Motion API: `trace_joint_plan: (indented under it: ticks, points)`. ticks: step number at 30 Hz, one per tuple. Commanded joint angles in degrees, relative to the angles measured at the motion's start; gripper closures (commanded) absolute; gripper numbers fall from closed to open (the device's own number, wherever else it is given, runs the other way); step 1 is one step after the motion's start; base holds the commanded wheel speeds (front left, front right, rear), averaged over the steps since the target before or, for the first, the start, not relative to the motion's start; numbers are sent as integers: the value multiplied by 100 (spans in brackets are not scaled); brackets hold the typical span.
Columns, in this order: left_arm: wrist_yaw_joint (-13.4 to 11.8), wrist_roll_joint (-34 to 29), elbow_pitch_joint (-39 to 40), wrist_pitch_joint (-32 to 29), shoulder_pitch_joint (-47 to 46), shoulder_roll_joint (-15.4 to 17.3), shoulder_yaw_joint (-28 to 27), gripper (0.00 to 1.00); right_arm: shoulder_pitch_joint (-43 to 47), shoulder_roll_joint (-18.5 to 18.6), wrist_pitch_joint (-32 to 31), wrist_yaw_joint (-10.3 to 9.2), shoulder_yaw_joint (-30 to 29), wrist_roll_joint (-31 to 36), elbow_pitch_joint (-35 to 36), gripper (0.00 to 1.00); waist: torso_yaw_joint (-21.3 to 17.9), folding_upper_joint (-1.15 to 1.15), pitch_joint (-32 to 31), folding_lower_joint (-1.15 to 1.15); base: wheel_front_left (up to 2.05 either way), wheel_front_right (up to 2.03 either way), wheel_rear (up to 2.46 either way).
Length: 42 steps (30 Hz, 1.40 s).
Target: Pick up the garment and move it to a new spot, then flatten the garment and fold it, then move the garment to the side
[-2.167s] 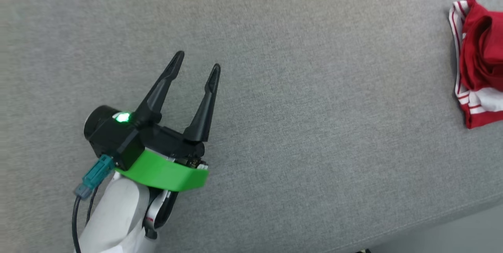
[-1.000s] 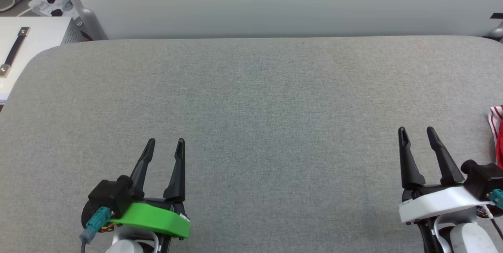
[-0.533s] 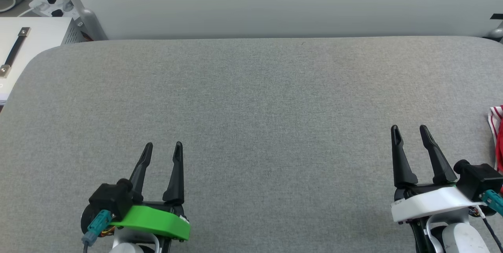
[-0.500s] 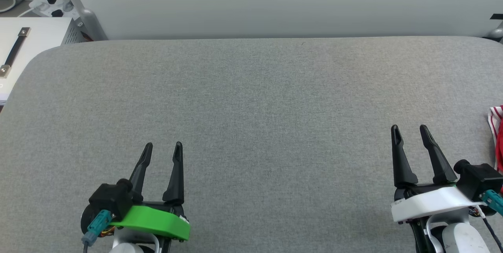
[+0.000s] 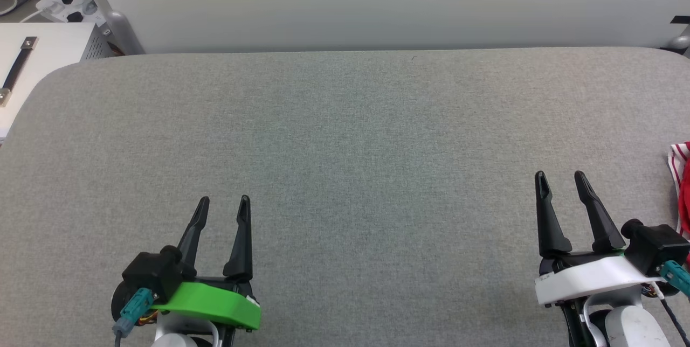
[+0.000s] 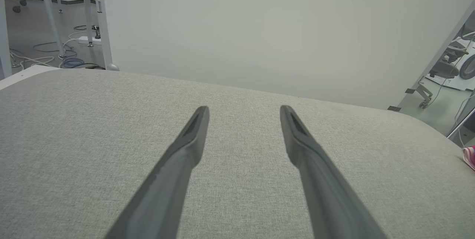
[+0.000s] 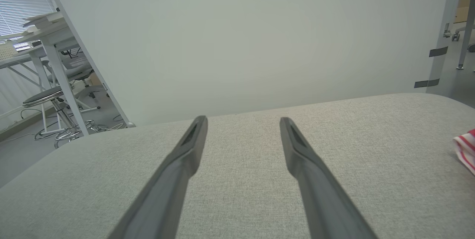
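- Nearest, the left gripper [image 5: 223, 199] sits on a green-collared wrist low over the robot's left side. Its two long, dark, tapering fingers [image 6: 185, 150] are spread apart with nothing between them.
- Level with it on the robot's right, the white-collared right gripper [image 5: 559, 174] is likewise spread and empty, its fingers pointing away from the robot.
- A little farther out and to the right of that gripper, the garment [image 5: 680, 185] lies on the padded table [image 5: 345, 137] at the very margin of the head view. What shows is a sliver of soft red cloth edged with red-and-white striped trim.
- The right wrist view catches the same striped edge at its right border [image 7: 465, 150].
- So the garment lies to the right of both grippers. The right arm is near it, and the left is well apart from it across the table.
- The visible edge runs roughly near to far. The rest is cut off, so its long axis, and whether it is folded or bunched, cannot be told.
- A garment off to the side with both grippers empty would fit one waiting to be fetched, or one already set aside.
- The table top is matte grey woven fabric with rounded far corners.
- Farthest, a smooth pale wall panel [image 5: 377, 2] rises behind the table.
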State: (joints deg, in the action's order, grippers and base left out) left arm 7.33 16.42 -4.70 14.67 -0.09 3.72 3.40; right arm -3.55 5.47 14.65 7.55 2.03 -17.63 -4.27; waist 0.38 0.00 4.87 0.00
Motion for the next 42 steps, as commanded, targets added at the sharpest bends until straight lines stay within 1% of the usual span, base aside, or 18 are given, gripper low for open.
trace_joint_plan:
  ticks: [1, 20, 21, 42]
  points:
    - [15, -45, 7, 33, -12, -24, -6, 0, 59, -32, 34, -6, 11, 30, 32, 0, -3, 0, 9, 0, 0, 0, 0]
    - [15, -5, -27, 33, -34, -30, 23, 0, 41, -38, 35, -6, 5, 19, 61, 0, -11, 0, 24, 0, 0, 0, 0]
    - [0, 6, -23, 0, -3, -3, 27, 100, 0, -9, 0, -1, -2, 1, 30, 100, -12, 0, 25, 0, 0, 0, 0]
    - [-123, -271, 59, -254, 0, -17, -39, 100, 58, -40, -248, -1, -38, 294, 92, 100, -16, 0, -61, 0, 0, 0, 0]
